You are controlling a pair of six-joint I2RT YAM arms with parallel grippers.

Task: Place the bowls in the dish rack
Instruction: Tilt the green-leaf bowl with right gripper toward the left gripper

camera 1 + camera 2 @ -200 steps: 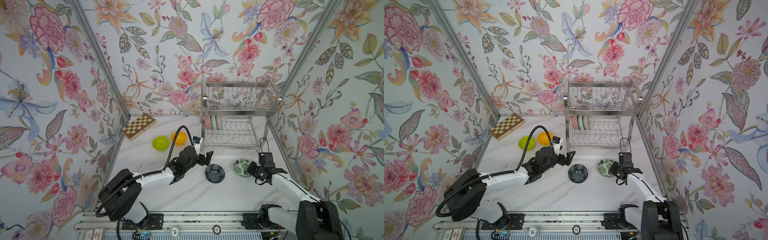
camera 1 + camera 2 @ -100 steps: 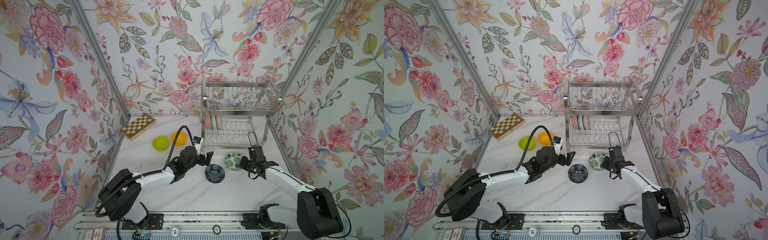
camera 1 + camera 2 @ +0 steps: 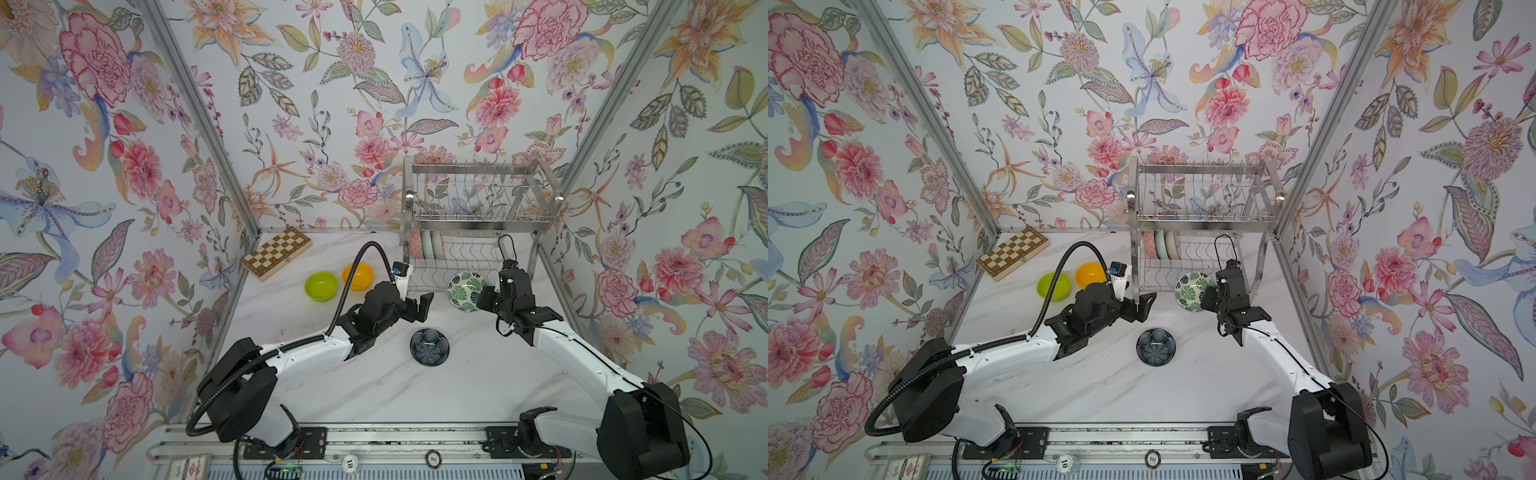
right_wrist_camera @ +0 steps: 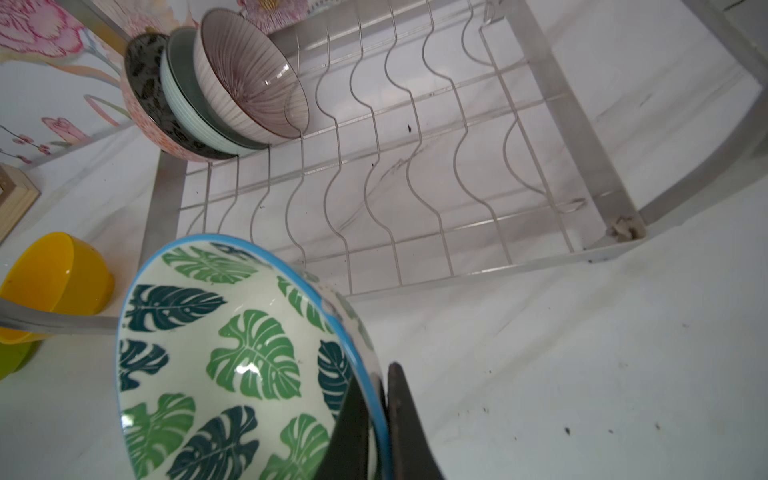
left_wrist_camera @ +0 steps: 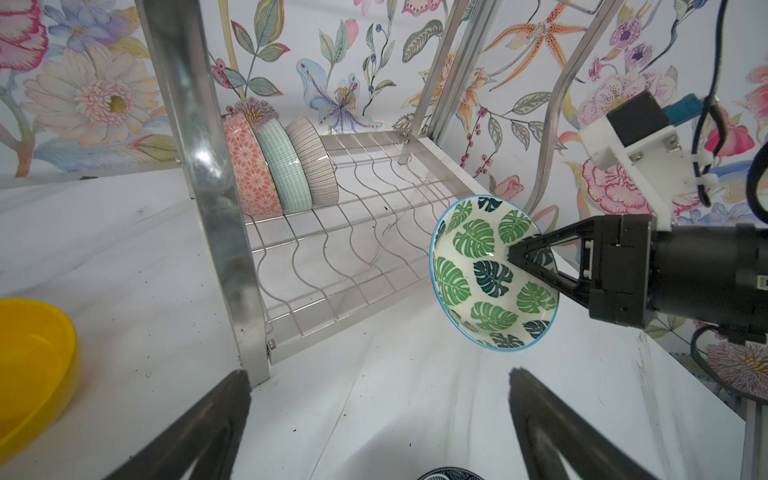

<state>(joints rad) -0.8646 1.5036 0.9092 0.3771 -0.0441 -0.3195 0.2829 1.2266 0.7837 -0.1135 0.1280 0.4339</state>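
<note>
Leaf bowl (image 3: 465, 291) — held only by its rim in the clenched right gripper (image 4: 377, 415), centre-right — could pivot and strike the dish rack (image 3: 473, 226).

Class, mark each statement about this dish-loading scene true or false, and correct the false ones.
1. The right gripper holds the leaf-patterned bowl by its rim. True.
2. The left gripper is shut on the navy bowl. False: its fingers are open and empty; that bowl lies on the table.
3. The dish rack has three bowls standing on its lower shelf. True.
4. The orange-yellow bowl is already in the dish rack. False: it sits on the table beside the lime green bowl.
</note>
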